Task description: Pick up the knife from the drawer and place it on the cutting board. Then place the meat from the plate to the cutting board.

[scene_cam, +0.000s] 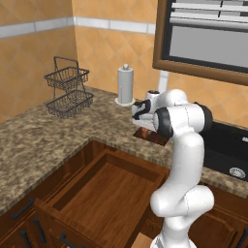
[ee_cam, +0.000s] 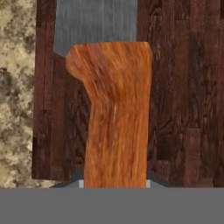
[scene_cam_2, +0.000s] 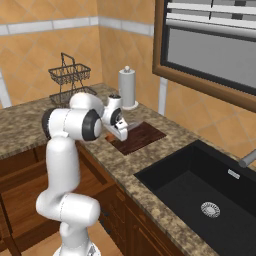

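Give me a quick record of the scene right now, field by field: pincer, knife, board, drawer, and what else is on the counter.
pincer: shut on the knife, over the board
knife: orange-brown handle between the fingers, grey blade pointing away
board: dark wood, flat on the counter beside the sink
drawer: pulled open, bare wood floor
other: wire basket and paper towel roll by the wall
task stage: knife not yet released

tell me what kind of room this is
A kitchen, rendered: a speckled brown granite counter holds a black sink basin, a white paper towel roll stands by the orange tiled wall, and a reddish-brown wooden drawer is pulled open.
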### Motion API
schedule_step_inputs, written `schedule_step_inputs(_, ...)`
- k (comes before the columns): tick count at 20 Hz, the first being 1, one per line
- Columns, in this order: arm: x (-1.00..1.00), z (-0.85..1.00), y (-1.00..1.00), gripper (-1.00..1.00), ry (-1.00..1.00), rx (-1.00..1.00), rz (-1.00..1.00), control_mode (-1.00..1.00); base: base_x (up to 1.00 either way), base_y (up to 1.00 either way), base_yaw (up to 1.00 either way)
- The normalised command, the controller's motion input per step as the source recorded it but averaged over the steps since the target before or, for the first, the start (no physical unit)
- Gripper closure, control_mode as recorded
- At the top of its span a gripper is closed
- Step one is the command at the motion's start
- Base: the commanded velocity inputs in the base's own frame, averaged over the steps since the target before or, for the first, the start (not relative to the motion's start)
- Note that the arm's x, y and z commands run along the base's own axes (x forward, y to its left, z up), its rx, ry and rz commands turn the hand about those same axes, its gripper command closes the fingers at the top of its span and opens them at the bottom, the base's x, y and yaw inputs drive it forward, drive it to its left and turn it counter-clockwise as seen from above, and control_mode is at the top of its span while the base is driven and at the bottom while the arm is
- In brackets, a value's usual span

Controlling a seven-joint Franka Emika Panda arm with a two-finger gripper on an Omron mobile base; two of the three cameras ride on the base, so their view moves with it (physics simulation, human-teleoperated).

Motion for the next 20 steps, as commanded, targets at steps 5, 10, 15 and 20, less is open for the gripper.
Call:
schedule_step_inputs(5, 0.52, -0.34, -0.19, 1.0, 0.0, -0.01, -0.01, -1.0, 0.0, 0.0, 0.0)
schedule_step_inputs(10, 0.41, -0.23, -0.02, -1.0, 0.0, 0.0, 0.0, -1.0, 0.0, 0.0, 0.0)
schedule_step_inputs(15, -0.08, 0.02, 0.0, -1.0, -0.03, 0.0, 0.0, -1.0, 0.0, 0.0, 0.0)
schedule_step_inputs(20, -0.83, 0.44, 0.0, -1.0, -0.12, 0.0, 0.0, -1.0, 0.0, 0.0, 0.0)
